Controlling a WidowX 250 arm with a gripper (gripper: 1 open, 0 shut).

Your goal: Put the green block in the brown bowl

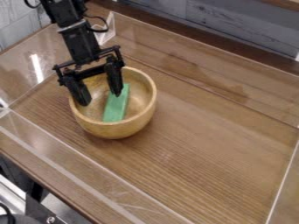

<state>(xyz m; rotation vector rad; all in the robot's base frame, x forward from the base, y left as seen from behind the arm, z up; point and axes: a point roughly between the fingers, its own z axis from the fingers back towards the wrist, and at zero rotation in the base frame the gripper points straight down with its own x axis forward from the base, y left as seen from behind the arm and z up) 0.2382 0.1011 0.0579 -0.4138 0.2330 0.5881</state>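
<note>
The black claw [100, 90] stands open over the brown bowl [114, 103], its fingers apart and reaching inside the rim, gripping nothing. To the right of the left finger, the green block [115, 103] lies in the bowl, which sits toward the left edge of the wooden table [198, 131]; no writing can be read on any of them.

Wooden surface [211, 140], warm brown, spanned most of the view; lengthwise seams showed between planks. Pale glare lay on its left side. Dark cables [26, 206] showed lower left.
</note>
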